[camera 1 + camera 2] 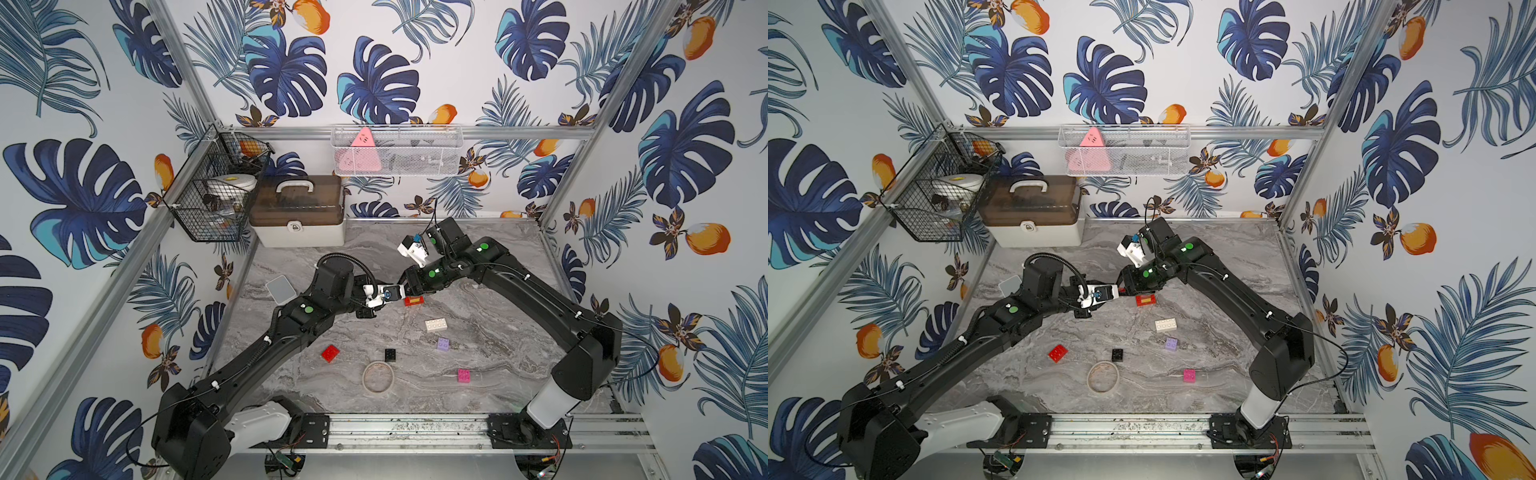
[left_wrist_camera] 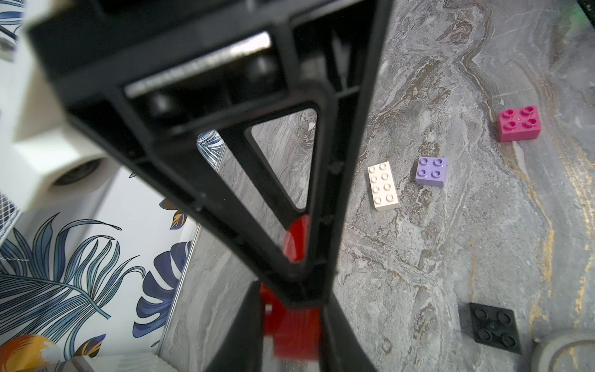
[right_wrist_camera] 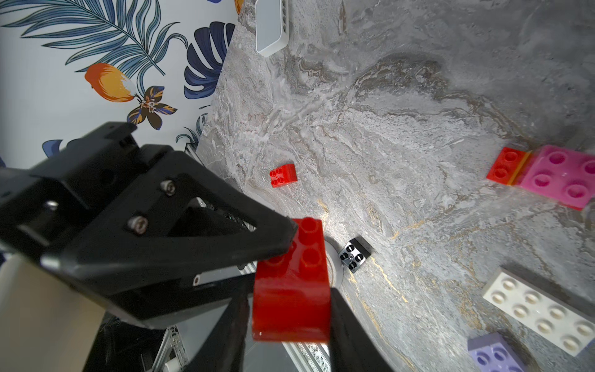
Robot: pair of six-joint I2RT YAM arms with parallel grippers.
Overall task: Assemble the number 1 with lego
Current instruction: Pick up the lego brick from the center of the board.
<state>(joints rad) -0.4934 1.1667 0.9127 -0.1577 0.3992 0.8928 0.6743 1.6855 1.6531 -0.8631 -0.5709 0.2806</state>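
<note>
A red lego brick (image 3: 291, 299) with a sloped side hangs above mid-table between both grippers. My right gripper (image 3: 289, 325) is part open around its smooth end. My left gripper (image 2: 289, 348) is shut on the same brick (image 2: 296, 331) from the opposite side, its fingers (image 3: 257, 232) over the studded end. In a top view the left gripper (image 1: 400, 293) and right gripper (image 1: 409, 285) meet tip to tip. Just beneath them lies a joined red, orange and pink piece (image 3: 515, 167). Loose on the table are red (image 1: 330, 353), black (image 1: 390, 354), white (image 1: 435, 324), lilac (image 1: 443, 344) and pink (image 1: 464, 375) bricks.
A tan ring (image 1: 378, 376) lies near the front, beside the black brick. A pale grey rounded box (image 1: 280, 289) sits at the left, partly behind the left arm. A storage case (image 1: 297, 212) stands at the back left, beneath a black wire basket (image 1: 216, 187). A white mesh basket (image 1: 397, 151) hangs on the back wall.
</note>
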